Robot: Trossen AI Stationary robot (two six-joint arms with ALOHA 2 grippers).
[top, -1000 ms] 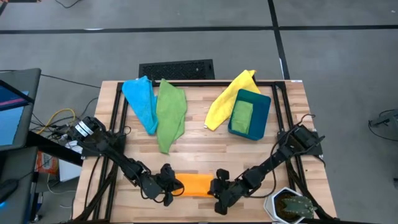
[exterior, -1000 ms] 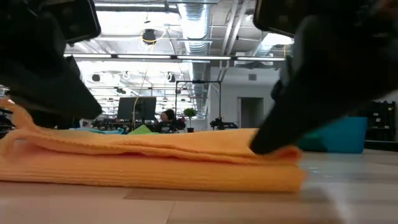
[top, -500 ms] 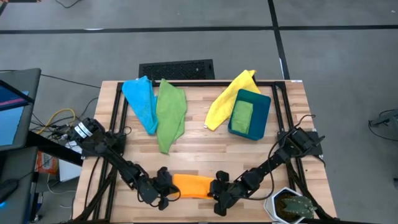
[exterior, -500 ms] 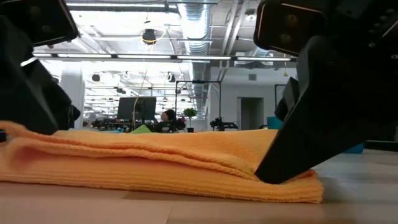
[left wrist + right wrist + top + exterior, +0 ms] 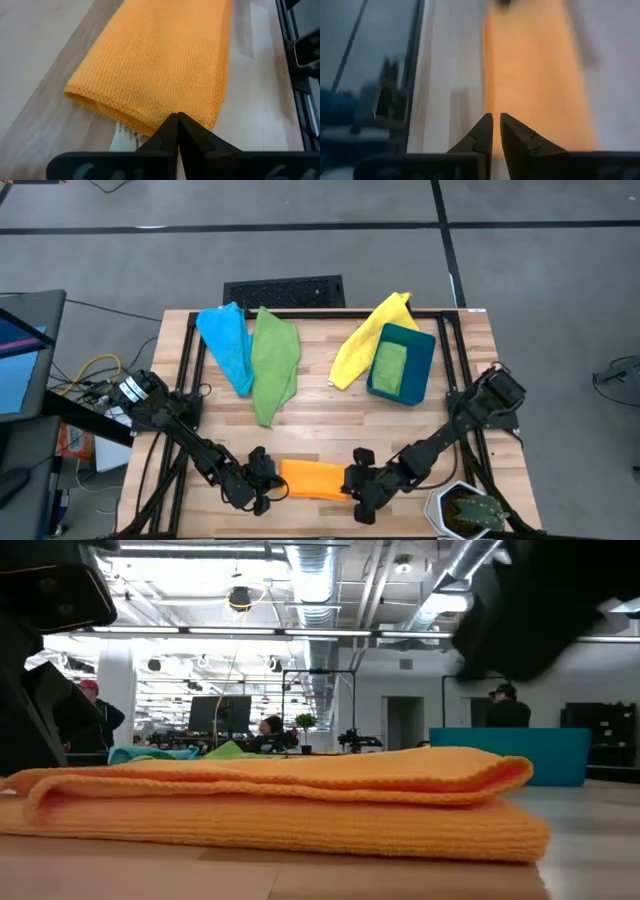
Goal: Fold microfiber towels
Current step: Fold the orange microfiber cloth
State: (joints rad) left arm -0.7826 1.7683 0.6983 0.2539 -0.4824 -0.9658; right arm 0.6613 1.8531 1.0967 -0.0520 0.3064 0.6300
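A: Status on the towels?

B: One green towel (image 5: 389, 366) looks folded, sitting in the teal bin (image 5: 425, 358) at far right. The orange towel (image 5: 314, 479) lies folded in a flat rectangle at the near edge of the surface (image 5: 330, 408), centre, between both arms. Low view shows stacked layers, top one a bit loose at the right end.

A: Arms?

B: Left gripper (image 5: 177, 131) is at the orange towel's left end, fingers together, tips right at the hem, poss. pinching a bit of the edge or its tag, can't tell for sure. Right gripper (image 5: 496, 131) is just off the right end, fingers a slit apart w/ nothing between them; I'd call it letting go.

A: What's left?

B: Three still unfolded on the far half: blue towel (image 5: 227, 343) far left, a second green towel (image 5: 274, 363) touching beside it, yellow towel (image 5: 362, 340) draped against the bin's left side. So approx. two of five done, judging by how they lie. The orange one prob. still needs moving to the bin.
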